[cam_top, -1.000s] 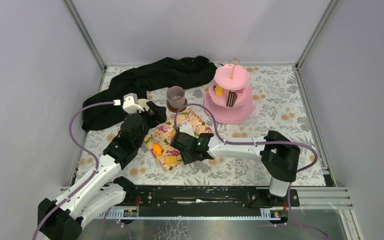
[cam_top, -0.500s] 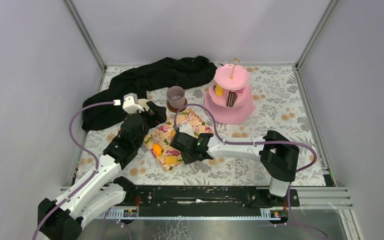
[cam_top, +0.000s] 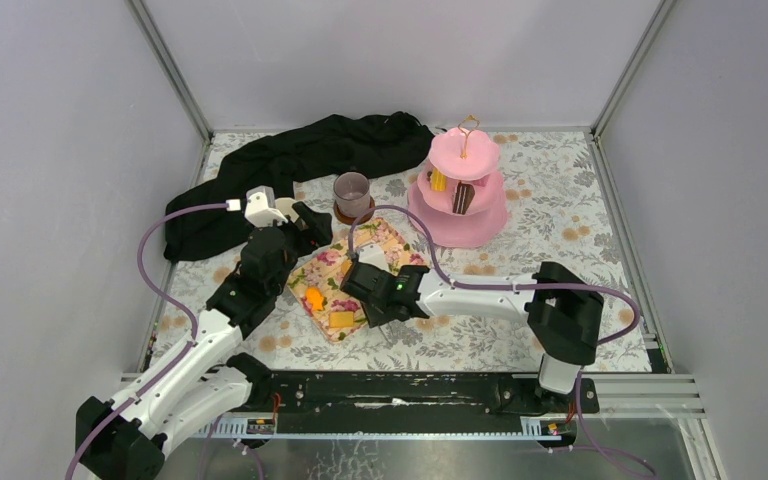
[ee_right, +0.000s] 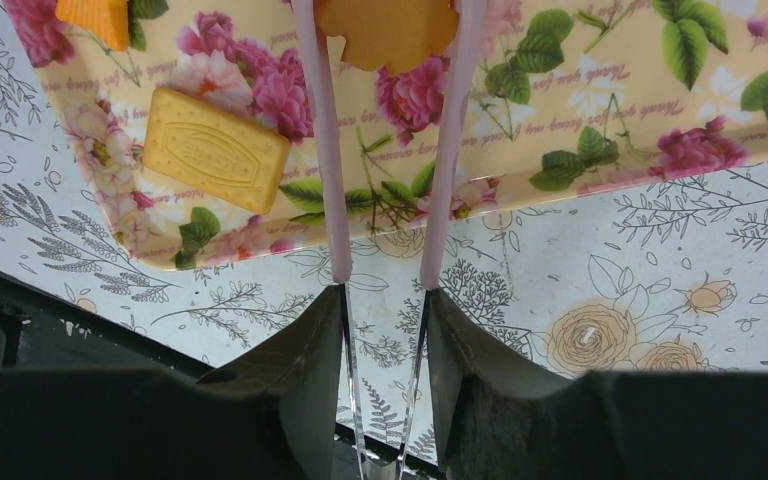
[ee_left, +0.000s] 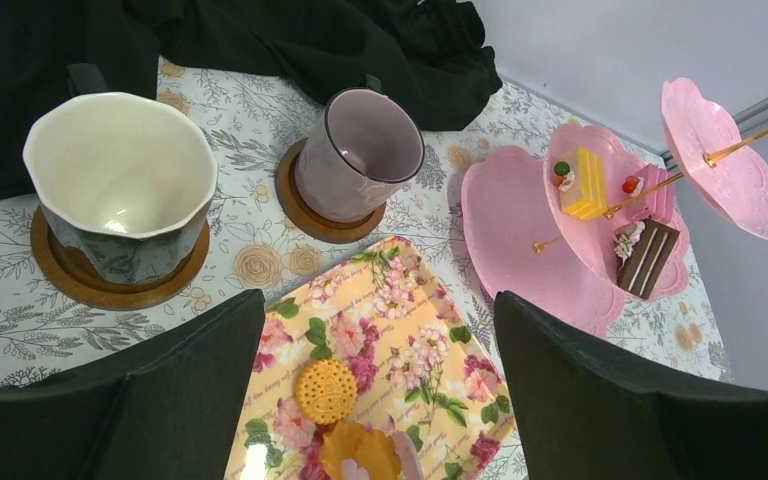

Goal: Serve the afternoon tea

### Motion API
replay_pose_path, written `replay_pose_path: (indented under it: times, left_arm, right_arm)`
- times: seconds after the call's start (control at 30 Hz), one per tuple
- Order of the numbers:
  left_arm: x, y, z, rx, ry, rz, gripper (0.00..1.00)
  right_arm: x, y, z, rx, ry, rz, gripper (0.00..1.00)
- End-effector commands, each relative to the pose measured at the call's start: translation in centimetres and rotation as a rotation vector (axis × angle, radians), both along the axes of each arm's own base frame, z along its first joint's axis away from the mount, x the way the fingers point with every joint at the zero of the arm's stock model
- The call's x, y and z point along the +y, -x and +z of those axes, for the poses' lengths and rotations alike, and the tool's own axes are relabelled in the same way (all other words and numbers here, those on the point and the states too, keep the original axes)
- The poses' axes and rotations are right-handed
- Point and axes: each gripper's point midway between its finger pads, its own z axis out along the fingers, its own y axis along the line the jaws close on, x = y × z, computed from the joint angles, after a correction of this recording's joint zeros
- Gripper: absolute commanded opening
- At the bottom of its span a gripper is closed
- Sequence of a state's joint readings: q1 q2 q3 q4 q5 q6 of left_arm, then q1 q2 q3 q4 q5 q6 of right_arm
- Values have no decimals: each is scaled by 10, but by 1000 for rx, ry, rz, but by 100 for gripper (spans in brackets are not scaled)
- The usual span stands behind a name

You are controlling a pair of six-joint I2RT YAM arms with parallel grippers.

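1. The right gripper (ee_right: 383, 295) is clamped on the tongs (ee_right: 326, 150), holding their metal handles just off the tray's (ee_right: 580, 165) near edge. It has squeezed in tighter over the last second.
2. That squeeze brings the pink tong arms in on the orange biscuit (ee_right: 400, 30), which lies on the tray. Both arms flank it and look to touch its edges. The tips run out of the wrist view, so how firm the pinch is cannot be told.
3. What it means: the pick looks set and the lift should be the next call. The biscuit is not yet off the tray.
4. The yellow biscuit (ee_right: 215, 150) lies by the tray's near corner, untouched, and a round biscuit (ee_left: 326, 388) sits mid-tray.
5. The left gripper (ee_left: 375, 310) hovers over the tray's far-left side, fingers wide apart and holding nothing. There is no change there.
6. The dark mug (ee_left: 120, 180) and the mauve mug (ee_left: 360, 150) stand upright on coasters (ee_left: 70, 275) just beyond the tray's far edge.
7. The stand (ee_left: 505, 215) rises beyond the tray's far-right corner, with a yellow cake (ee_left: 580, 180) and a brown cake (ee_left: 645, 255) on it. Serving looks partway done, with the tray's biscuits left to go.
8. One risk is that a thin, flat biscuit could slip from the tongs on the way up.
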State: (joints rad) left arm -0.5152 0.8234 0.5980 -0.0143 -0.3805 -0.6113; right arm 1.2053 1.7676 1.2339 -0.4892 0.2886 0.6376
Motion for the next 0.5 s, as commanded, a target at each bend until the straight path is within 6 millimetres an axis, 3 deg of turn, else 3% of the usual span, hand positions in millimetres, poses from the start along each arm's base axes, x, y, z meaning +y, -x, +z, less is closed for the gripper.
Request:
replay_pose_path:
  times: [0.0, 0.23, 0.47]
  left_arm:
    - [1, -4, 12, -47, 25, 10, 92]
    - [5, -4, 13, -49, 28, 30, 92]
    - [7, -4, 12, -42, 29, 39, 92]
  right_arm:
    - [12, -5, 41, -62, -84, -8, 28]
    - [5, -9, 57, -103, -81, -31, 27]
    - [-7, -26, 121, -230, -122, -73, 27]
